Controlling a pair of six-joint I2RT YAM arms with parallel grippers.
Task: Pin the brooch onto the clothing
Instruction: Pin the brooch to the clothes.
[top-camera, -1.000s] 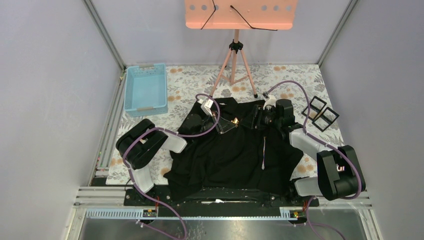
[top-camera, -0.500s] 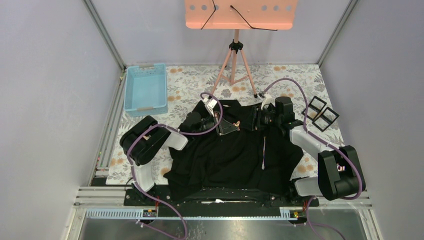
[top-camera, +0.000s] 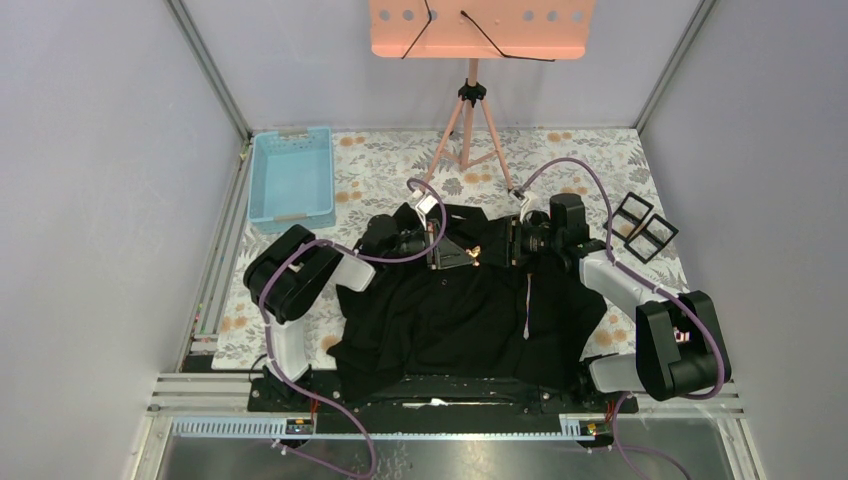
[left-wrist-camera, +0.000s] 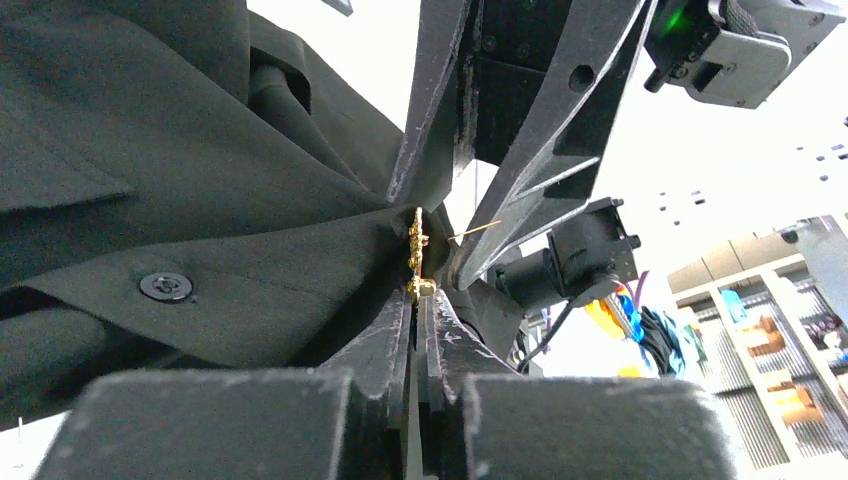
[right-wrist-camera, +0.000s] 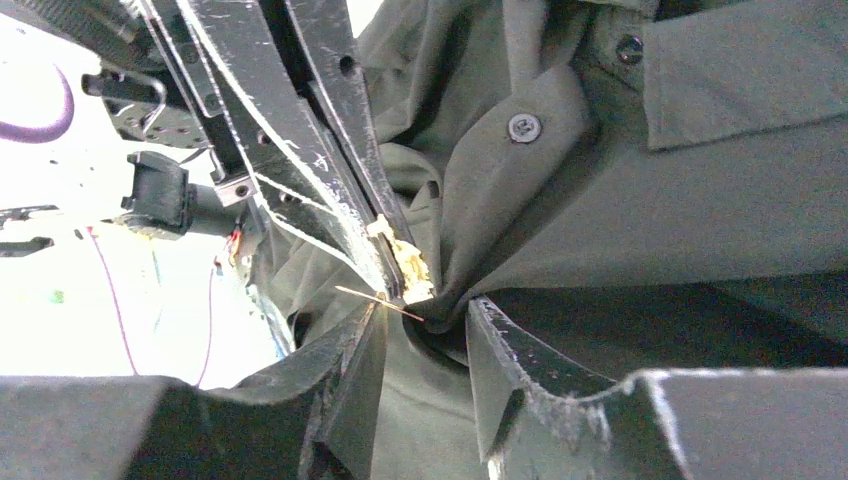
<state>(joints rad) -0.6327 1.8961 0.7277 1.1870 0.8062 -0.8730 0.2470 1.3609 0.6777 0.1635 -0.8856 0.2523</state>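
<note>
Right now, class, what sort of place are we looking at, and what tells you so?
Probably a robot lab work cell: grey panel walls enclose a table with two bolted arms working a black shirt.

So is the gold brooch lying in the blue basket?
No, the gold brooch is pinched in the tips of the left hand, right against the black shirt.

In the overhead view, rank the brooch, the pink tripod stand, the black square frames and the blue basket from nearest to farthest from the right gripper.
From the right gripper:
1. brooch, just left of its fingertips.
2. tripod stand, beyond it at the back.
3. black frames, to its right.
4. blue basket, far back left.
</note>
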